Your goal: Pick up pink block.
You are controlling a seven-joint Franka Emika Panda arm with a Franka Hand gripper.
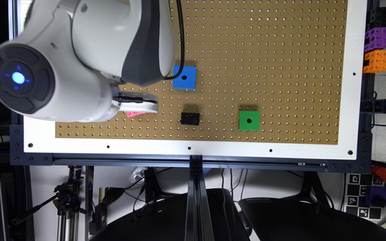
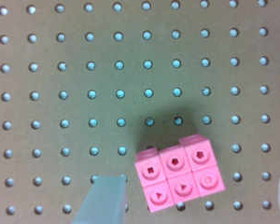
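the robot arm (image 1: 79, 57) looms nearest the exterior camera, its gripper (image 1: 138, 106) poised directly over the pink block (image 1: 135, 113) on the pegboard (image 1: 263, 50). in the wrist view, one finger (image 2: 102, 200) sits just beside the pink block (image 2: 179, 177) and the other at the frame's edge, the jaws spread wide and holding nothing, apparently lined up to straddle it. farther off lie a black block (image 1: 190, 118), a blue square (image 1: 184, 77) and a green square (image 1: 249, 120).
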